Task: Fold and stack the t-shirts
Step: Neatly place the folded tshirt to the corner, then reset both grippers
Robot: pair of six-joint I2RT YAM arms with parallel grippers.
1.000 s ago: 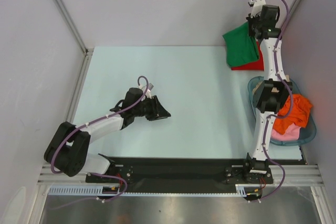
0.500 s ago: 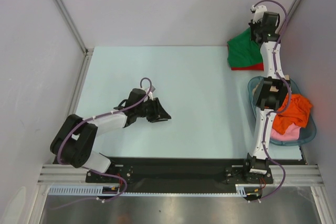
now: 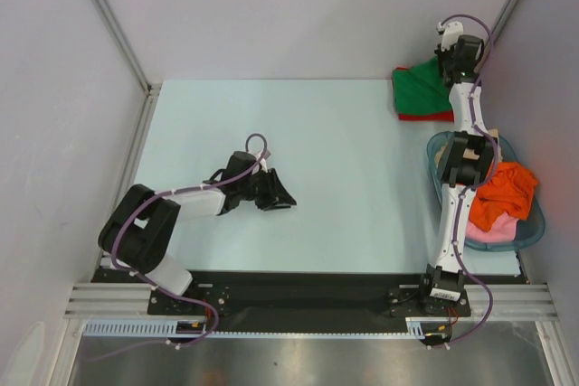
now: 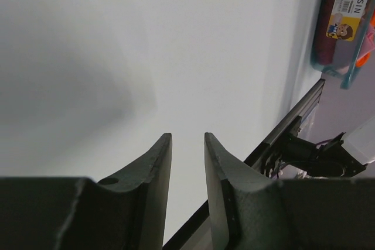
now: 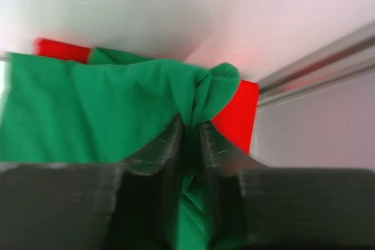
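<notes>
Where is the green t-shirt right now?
In the top view, the green t-shirt lies at the far right corner of the table, on top of the red t-shirt and beyond the blue basin, with a fold between the jaws of the right gripper.

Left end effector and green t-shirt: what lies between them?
Only bare table, seen in the top view, between the left end effector and the green t-shirt on the red one.

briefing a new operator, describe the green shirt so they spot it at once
Look to the far right corner of the table, beyond the blue basin of clothes. The green t-shirt lies there on top of a red t-shirt, the only green cloth in view.
</notes>
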